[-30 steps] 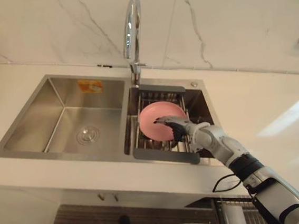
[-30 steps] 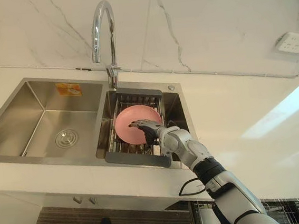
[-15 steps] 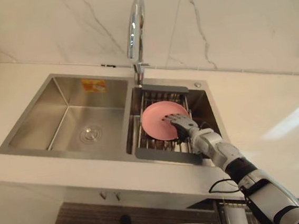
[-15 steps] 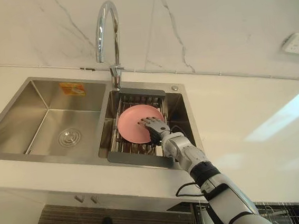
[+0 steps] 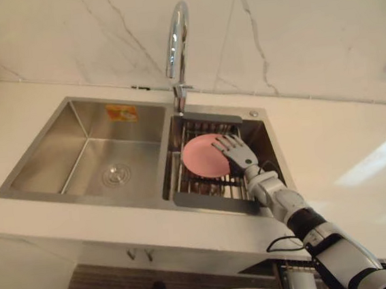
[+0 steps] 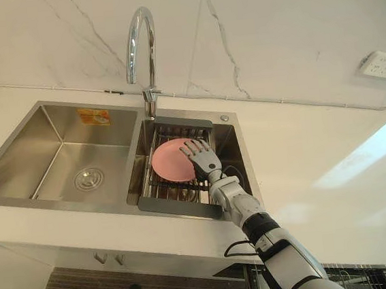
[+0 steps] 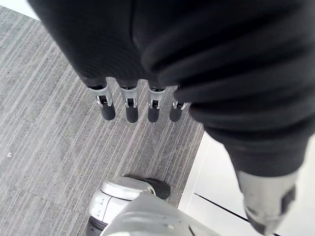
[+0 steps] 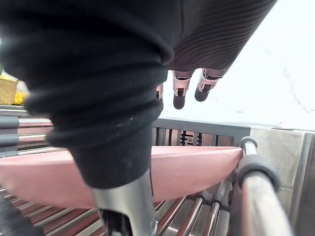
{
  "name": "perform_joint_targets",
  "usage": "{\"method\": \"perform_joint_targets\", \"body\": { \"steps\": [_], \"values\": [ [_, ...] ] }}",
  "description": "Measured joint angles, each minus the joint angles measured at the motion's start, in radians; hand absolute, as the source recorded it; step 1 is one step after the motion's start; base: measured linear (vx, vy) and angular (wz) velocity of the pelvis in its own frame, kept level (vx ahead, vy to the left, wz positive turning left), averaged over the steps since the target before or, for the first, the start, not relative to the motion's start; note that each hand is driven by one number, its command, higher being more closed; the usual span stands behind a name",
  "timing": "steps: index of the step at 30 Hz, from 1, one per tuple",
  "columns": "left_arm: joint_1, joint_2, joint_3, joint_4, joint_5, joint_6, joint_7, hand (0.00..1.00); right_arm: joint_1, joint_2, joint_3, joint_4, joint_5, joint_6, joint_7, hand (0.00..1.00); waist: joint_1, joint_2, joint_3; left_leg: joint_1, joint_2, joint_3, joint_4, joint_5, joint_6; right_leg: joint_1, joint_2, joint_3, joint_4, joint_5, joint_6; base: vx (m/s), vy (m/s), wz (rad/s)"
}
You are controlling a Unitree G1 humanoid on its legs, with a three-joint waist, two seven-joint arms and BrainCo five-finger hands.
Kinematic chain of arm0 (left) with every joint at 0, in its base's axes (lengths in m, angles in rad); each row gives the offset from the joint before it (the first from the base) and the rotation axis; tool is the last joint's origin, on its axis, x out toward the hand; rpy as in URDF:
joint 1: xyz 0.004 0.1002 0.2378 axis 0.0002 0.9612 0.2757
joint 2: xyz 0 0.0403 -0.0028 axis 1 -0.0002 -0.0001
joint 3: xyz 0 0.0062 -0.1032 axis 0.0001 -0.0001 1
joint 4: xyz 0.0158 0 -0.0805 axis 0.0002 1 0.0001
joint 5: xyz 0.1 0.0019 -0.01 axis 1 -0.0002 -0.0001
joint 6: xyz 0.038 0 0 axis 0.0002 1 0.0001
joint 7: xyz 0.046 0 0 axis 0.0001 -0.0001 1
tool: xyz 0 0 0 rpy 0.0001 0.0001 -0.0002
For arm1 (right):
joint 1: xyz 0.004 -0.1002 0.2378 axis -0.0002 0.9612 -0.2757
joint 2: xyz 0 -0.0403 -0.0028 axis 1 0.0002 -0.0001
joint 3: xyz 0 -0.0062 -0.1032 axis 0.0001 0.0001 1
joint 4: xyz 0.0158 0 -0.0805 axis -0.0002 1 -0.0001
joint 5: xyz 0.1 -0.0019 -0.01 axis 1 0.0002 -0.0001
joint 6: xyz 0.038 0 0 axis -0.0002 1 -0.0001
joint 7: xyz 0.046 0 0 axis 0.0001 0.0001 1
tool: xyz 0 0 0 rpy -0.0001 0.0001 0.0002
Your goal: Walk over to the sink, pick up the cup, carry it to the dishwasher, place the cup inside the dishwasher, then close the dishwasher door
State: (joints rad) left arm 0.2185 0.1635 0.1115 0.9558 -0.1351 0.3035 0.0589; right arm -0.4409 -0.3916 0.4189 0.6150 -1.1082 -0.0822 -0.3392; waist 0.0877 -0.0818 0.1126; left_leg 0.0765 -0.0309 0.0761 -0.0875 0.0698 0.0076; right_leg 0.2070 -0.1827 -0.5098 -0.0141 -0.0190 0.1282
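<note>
At sink (image 5: 77,152): right hand (image 5: 236,155) spread wide over the plate (image 5: 200,159), holding nothing.
Pink plate lies in the rack (image 5: 216,202) in the right basin, under the fingers; contact unclear; left hand (image 7: 128,107) hangs relaxed over the floor (image 7: 44,132).

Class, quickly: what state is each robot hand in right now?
Left hand: open, holding nothing.
Right hand: open at the pink dish, gripping nothing.

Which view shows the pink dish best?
Right eye view: nearly the whole pink dish sits in the rack, the open right hand covering one edge. The left eye view matches. The right wrist view shows its rim from close; the left wrist view faces the floor.
</note>
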Motion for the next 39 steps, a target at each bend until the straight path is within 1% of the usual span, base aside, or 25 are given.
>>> {"method": "perform_joint_targets", "body": {
  "steps": [1, 5, 9, 14, 15, 18, 20, 22, 24, 27, 30, 32, 33, 36, 39],
  "values": [
    [0.000, 0.000, -0.006, 0.000, 0.021, -0.002, 0.000, 0.00, 0.000, 0.000, -0.001, 0.003, 0.000, 0.000, -0.001, 0.00, 0.000, 0.000, 0.000, 0.000, -0.001, -0.001, 0.000, 0.000, 0.000, 0.000, -0.001, 0.000, 0.002, 0.000, 0.000, 0.00, 0.000, 0.00],
    [0.000, 0.003, -0.023, 0.001, 0.041, -0.011, 0.000, 0.00, -0.005, 0.000, -0.001, 0.033, 0.001, 0.008, -0.001, 0.00, 0.001, -0.002, -0.001, 0.003, -0.006, -0.008, 0.000, -0.001, 0.001, 0.002, -0.003, -0.005, 0.009, -0.005, 0.002, 0.00, 0.006, 0.04],
    [0.000, 0.009, -0.039, 0.002, 0.041, -0.010, 0.000, 0.00, -0.007, -0.003, -0.001, 0.049, 0.003, 0.026, -0.003, 0.00, 0.001, -0.005, -0.002, 0.000, -0.011, -0.019, 0.000, -0.001, 0.002, 0.006, -0.007, -0.020, 0.011, -0.006, 0.003, 0.00, 0.009, 0.10],
    [0.000, 0.014, -0.048, 0.013, 0.042, -0.011, -0.002, 0.00, -0.022, -0.002, 0.000, 0.082, 0.018, 0.025, -0.013, 0.00, 0.004, -0.012, 0.000, -0.001, -0.011, -0.018, 0.000, -0.005, 0.007, 0.007, -0.007, -0.023, 0.011, -0.006, 0.003, 0.00, 0.005, 0.03],
    [0.000, 0.014, -0.048, 0.016, 0.042, -0.011, -0.005, 0.00, -0.026, -0.002, 0.001, 0.090, 0.023, 0.024, -0.013, 1.00, 0.004, -0.012, 0.000, -0.001, -0.011, -0.018, 0.000, -0.005, 0.007, 0.007, -0.007, -0.023, 0.012, -0.006, 0.003, 0.00, 0.000, 0.00],
    [0.000, 0.015, -0.048, 0.017, 0.045, -0.011, -0.009, 0.00, -0.040, -0.002, 0.003, 0.109, 0.038, 0.016, -0.014, 1.00, 0.007, -0.012, 0.000, -0.001, -0.011, -0.018, 0.000, -0.004, 0.007, 0.006, -0.007, -0.023, 0.013, -0.007, 0.002, 0.00, 0.000, 0.00],
    [-0.001, 0.014, -0.050, 0.017, 0.059, -0.012, -0.010, 0.00, -0.042, -0.002, 0.002, 0.115, 0.061, 0.017, -0.021, 1.00, 0.018, -0.012, 0.000, -0.002, -0.011, -0.020, 0.000, -0.004, 0.007, 0.006, -0.007, -0.025, 0.014, -0.009, 0.002, 0.00, 0.000, 0.00],
    [0.000, 0.014, -0.053, 0.018, 0.059, -0.012, -0.010, 0.00, -0.050, -0.002, 0.009, 0.120, 0.061, 0.014, -0.021, 1.00, 0.025, -0.012, 0.000, -0.003, -0.011, -0.022, 0.000, -0.001, 0.002, 0.006, -0.007, -0.027, 0.016, -0.012, 0.003, 0.03, -0.006, 0.05],
    [0.000, 0.014, -0.053, 0.018, 0.059, -0.012, -0.010, 0.00, -0.058, 0.001, 0.020, 0.127, 0.060, 0.002, -0.023, 1.00, 0.029, -0.012, 0.000, -0.004, -0.012, -0.025, 0.000, -0.001, 0.002, 0.006, -0.008, -0.029, 0.019, -0.016, 0.004, 0.05, -0.010, 0.06],
    [0.001, 0.014, -0.054, 0.018, 0.062, -0.014, -0.010, 0.00, -0.078, 0.003, 0.044, 0.150, 0.060, -0.019, -0.060, 1.00, 0.034, -0.013, 0.001, -0.003, -0.012, -0.029, 0.000, 0.000, 0.002, 0.006, -0.008, -0.033, 0.024, -0.021, 0.004, 0.04, -0.012, 0.04],
    [0.000, 0.014, -0.055, 0.018, 0.084, -0.030, -0.011, 0.00, -0.082, 0.029, 0.044, 0.187, 0.061, -0.022, -0.113, 1.00, 0.040, -0.010, 0.003, -0.002, -0.013, -0.047, 0.000, 0.003, 0.002, 0.011, -0.008, -0.052, 0.027, -0.027, 0.002, 0.03, -0.018, 0.18],
    [-0.006, 0.007, -0.055, 0.016, 0.099, -0.036, -0.017, 0.00, -0.085, 0.050, 0.045, 0.224, 0.061, -0.021, -0.124, 1.00, 0.052, 0.004, 0.027, 0.004, -0.013, -0.051, 0.000, 0.005, 0.002, 0.019, -0.008, -0.053, 0.029, -0.027, 0.002, 0.01, -0.012, 0.09],
    [-0.002, 0.001, -0.055, 0.016, 0.099, -0.039, -0.020, 0.00, -0.100, 0.048, 0.046, 0.225, 0.061, -0.020, -0.131, 1.00, 0.052, 0.005, 0.033, 0.005, -0.013, -0.050, 0.000, 0.005, 0.002, 0.019, -0.008, -0.052, 0.029, -0.027, 0.002, 0.00, 0.000, 0.00],
    [0.003, -0.007, -0.064, 0.016, 0.100, -0.040, -0.021, 0.00, -0.112, 0.048, 0.047, 0.216, 0.061, -0.018, -0.151, 1.00, 0.046, 0.024, 0.046, 0.005, -0.012, -0.048, 0.000, 0.005, 0.002, 0.018, -0.007, -0.052, 0.027, -0.027, 0.002, 0.00, -0.007, -0.02],
    [0.002, -0.002, -0.074, 0.016, 0.100, -0.045, -0.020, 0.00, -0.113, 0.049, 0.047, 0.216, 0.062, -0.018, -0.154, 1.00, 0.047, 0.022, 0.046, 0.006, -0.011, -0.047, 0.000, 0.006, 0.002, 0.019, -0.006, -0.053, 0.027, -0.026, 0.004, 0.00, 0.000, 0.00]
  ]
}}
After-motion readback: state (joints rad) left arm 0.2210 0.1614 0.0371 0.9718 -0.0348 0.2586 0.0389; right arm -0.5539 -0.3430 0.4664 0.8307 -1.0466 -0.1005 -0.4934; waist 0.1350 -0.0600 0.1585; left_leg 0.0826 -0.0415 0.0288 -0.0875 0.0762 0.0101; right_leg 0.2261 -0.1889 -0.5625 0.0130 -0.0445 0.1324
